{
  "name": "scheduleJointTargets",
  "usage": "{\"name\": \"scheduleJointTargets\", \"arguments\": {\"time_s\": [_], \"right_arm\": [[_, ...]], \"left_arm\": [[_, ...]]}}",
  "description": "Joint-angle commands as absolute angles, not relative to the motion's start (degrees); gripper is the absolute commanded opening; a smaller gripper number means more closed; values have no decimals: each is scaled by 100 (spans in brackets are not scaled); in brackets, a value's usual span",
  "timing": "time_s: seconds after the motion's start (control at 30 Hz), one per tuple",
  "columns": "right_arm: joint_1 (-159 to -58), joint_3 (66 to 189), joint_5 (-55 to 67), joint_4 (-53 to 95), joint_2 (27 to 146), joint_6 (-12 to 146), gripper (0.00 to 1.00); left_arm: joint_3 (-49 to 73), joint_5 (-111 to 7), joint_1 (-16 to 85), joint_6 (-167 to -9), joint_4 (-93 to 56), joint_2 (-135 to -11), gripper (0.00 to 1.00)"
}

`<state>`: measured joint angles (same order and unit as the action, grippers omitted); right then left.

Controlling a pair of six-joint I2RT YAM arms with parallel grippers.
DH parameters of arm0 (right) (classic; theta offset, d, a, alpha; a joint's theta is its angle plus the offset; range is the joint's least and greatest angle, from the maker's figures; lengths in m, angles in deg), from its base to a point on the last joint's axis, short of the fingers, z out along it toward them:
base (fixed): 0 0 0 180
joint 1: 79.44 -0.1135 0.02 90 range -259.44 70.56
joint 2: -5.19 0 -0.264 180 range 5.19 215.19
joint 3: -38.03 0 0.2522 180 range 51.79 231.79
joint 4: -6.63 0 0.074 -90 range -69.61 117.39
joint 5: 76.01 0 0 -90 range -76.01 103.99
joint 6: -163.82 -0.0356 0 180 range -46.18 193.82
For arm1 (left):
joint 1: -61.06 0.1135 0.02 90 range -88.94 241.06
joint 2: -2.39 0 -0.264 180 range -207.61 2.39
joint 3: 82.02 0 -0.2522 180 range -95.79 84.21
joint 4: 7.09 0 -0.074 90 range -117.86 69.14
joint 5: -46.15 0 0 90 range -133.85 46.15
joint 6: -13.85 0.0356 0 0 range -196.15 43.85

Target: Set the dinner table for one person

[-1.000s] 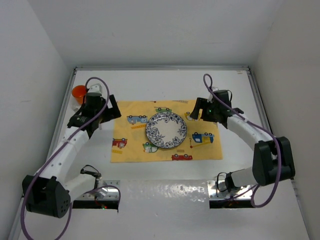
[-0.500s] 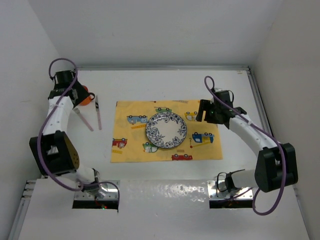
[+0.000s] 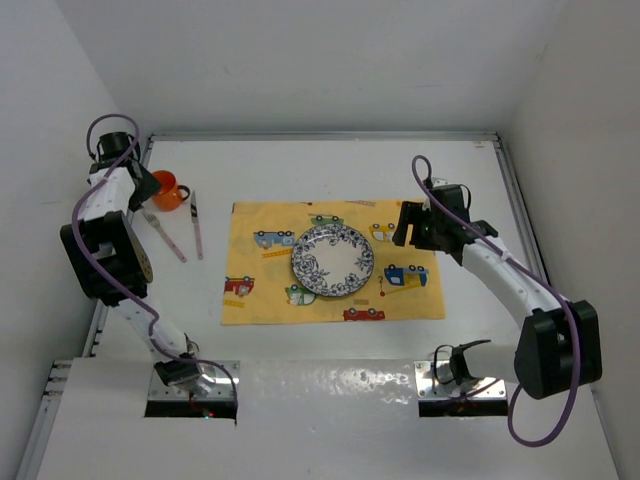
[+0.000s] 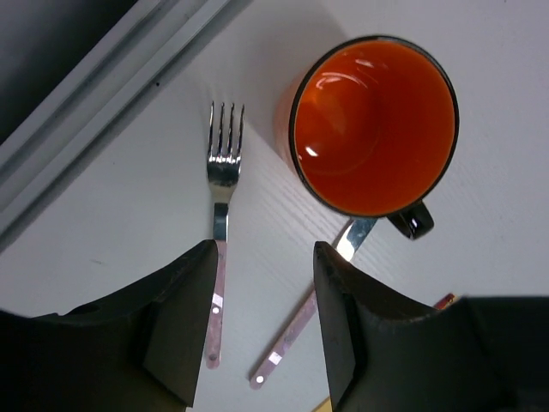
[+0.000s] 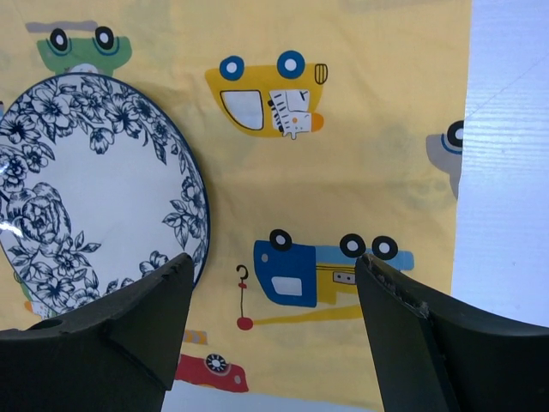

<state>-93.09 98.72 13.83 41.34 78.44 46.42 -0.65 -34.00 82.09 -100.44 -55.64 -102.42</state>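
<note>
The dinner table (image 3: 300,170) is a white top carrying a yellow car-print placemat (image 3: 400,300) with a blue-flowered plate (image 3: 332,260) on it. An orange mug (image 3: 166,188) stands at the far left, with a pink-handled fork (image 3: 166,236) and a second pink-handled utensil (image 3: 197,226) lying beside it. My left gripper (image 3: 147,189) hovers by the mug. In the left wrist view, the left gripper (image 4: 262,318) is open and holds nothing, above the fork (image 4: 221,206) and the other utensil (image 4: 296,330), just short of the mug (image 4: 373,124). My right gripper (image 5: 274,326) is open above the placemat (image 5: 360,163), right of the plate (image 5: 86,189).
A metal rail (image 3: 130,200) borders the table's left edge close to the mug, and shows again in the left wrist view as a rail (image 4: 103,94). White walls rise behind and on both sides. The left arm's links (image 3: 100,260) stand along the left edge.
The left arm has swung from the placemat's left edge out to the far left over the mug, uncovering the fork and the other utensil. The right arm has barely shifted.
</note>
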Motion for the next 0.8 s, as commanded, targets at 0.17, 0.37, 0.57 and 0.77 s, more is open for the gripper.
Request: {"name": "scheduleJointTargets", "arguments": {"time_s": [0.17,0.37,0.57,0.77], "right_arm": [[-9350,9758,1302,3920,7682,4684,75],[-9341,9740,1302,3920,7700,4701,75],[-9341,9732,1250,3937,7770,4701,75],[-9341,9687,1250,3955,7787,4692,75]], "left_arm": [[-1017,-3330,8329,-10093,-5654,-10817,44],[-1448,-3313,8329,-10076,-5785,-11265,41],[-1905,-3339,8338,-10050,-5935,-11731,39],[-2125,-3409,8347,-10041,-6005,-12074,36]]}}
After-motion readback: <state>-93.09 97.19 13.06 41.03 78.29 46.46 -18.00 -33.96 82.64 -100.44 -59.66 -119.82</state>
